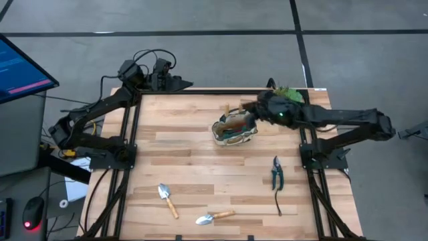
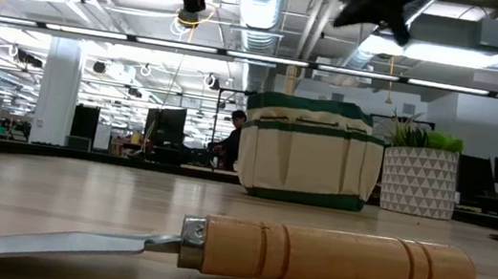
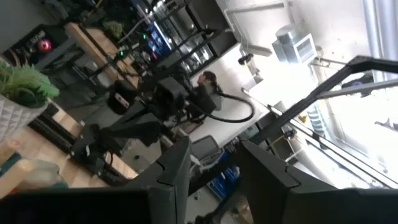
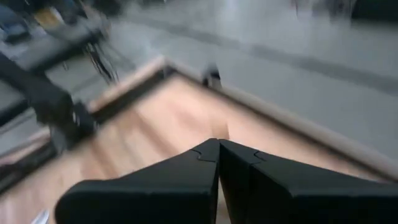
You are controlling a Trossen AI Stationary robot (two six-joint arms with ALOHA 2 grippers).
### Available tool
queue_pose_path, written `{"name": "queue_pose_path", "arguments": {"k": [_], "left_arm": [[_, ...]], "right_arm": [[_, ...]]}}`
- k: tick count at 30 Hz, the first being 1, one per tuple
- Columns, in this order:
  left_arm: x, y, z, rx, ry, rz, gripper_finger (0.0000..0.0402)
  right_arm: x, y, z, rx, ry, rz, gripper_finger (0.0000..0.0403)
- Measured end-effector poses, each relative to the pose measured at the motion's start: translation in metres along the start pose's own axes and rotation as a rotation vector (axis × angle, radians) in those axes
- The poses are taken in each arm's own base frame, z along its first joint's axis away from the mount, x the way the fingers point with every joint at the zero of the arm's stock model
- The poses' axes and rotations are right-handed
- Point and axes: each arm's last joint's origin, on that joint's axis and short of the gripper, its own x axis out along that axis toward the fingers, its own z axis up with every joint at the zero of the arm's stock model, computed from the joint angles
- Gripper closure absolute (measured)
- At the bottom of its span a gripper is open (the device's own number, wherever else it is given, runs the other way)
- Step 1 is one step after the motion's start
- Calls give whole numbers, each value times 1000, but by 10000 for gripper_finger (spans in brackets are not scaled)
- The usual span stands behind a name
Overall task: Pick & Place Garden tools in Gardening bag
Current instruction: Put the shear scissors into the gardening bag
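The beige gardening bag [image 1: 234, 128] with dark green trim stands upright on the table's far middle; it also shows in the low view [image 2: 310, 152]. Two wooden-handled trowels [image 1: 167, 199] [image 1: 214, 217] lie flat near the front edge; one fills the foreground of the low view [image 2: 330, 258]. The dark pruning shears [image 1: 275, 175] lie flat at the right. The glove does not show. My right gripper [image 1: 257, 107] hovers above the bag's far right side, shut and empty [image 4: 219, 155]. My left gripper [image 1: 175, 84] waits raised at the far-left corner, open [image 3: 214, 168].
A green plant in a white patterned pot [image 2: 420, 177] stands at the far right behind the bag, partly under my right arm [image 1: 289, 94]. Bare wood lies between the bag and the tools at the front. A monitor [image 1: 20, 70] stands off the table's left.
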Motion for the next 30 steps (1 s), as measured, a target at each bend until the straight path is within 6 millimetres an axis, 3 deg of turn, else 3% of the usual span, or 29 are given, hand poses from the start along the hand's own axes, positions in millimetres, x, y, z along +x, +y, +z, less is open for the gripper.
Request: {"name": "queue_pose_path", "arguments": {"k": [9,16,20,30], "left_arm": [[-16,-15,7,29,13,-18,294],[-24,-23,9,57,-8,-18,294],[-24,-23,9,59,-6,-19,294],[-24,-23,8,58,30,-30,294]], "right_arm": [[-56,-15,-60,275,602,-210,403],[-64,-2,-100,311,962,-474,394],[-58,12,-120,276,1067,-551,346],[-30,31,-153,250,1166,-624,169]]}}
